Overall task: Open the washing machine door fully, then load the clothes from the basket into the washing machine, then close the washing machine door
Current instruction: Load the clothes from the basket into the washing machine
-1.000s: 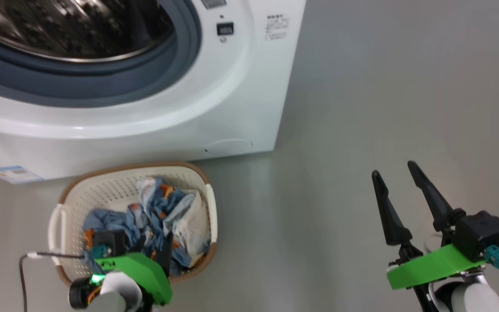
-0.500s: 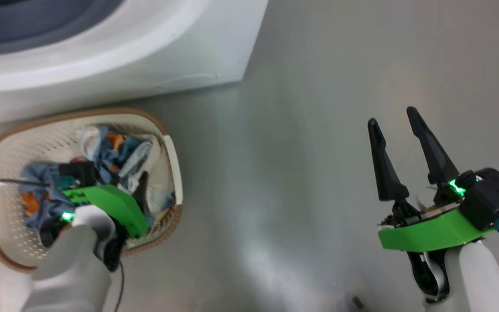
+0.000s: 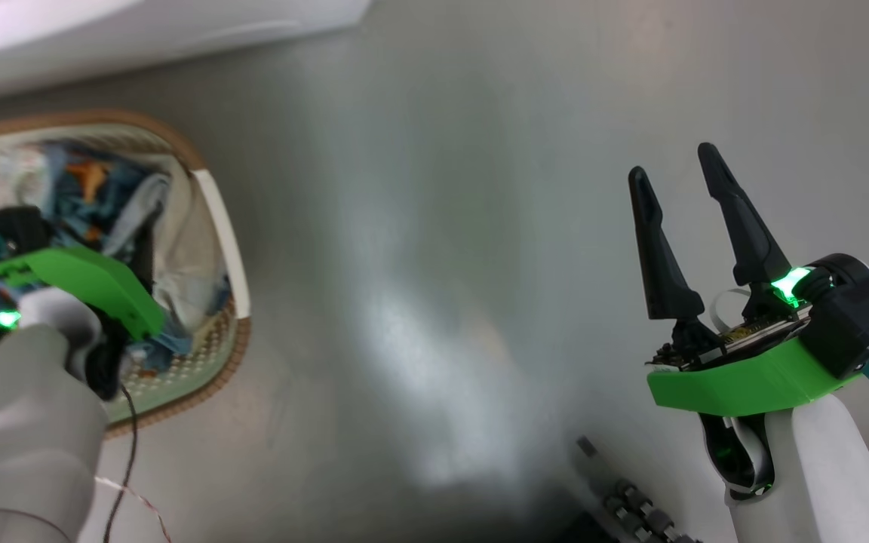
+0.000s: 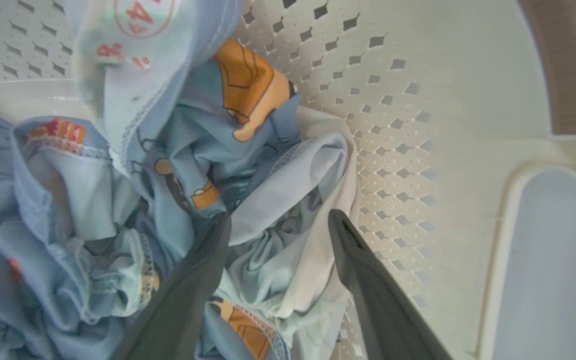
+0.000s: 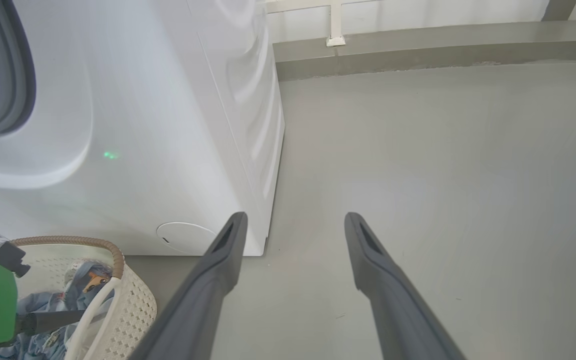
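Head's dipped lower, left pincer (image 4: 278, 217) deep in the basket (image 4: 418, 100)!
Spread wide, its tips straddle a fold of clothes (image 4: 288, 180) dead ahead; right pincer (image 3: 671, 160), spread too, idles well apart.

The clothes (image 4: 68, 210) are soft, matt cloth, crumpled, with stitched hems and printed patches; the basket (image 4: 418, 100) is smooth cream plastic with a faint sheen, pierced by small holes; its rim (image 4: 568, 65) is brown plastic moulded to a rough, woven-look texture; the washing machine (image 5: 168, 125) has a glossy white shell, smooth enough to mirror a green light; its gasket (image 5: 20, 75) looks like dull grey rubber; the floor (image 3: 442, 226) is smooth and grey with a soft sheen; the fingers (image 3: 661, 256) of the right gripper (image 3: 671, 161) are dark matt plastic, set above a bright green plastic bracket (image 3: 744, 381), smooth and slightly shiny.
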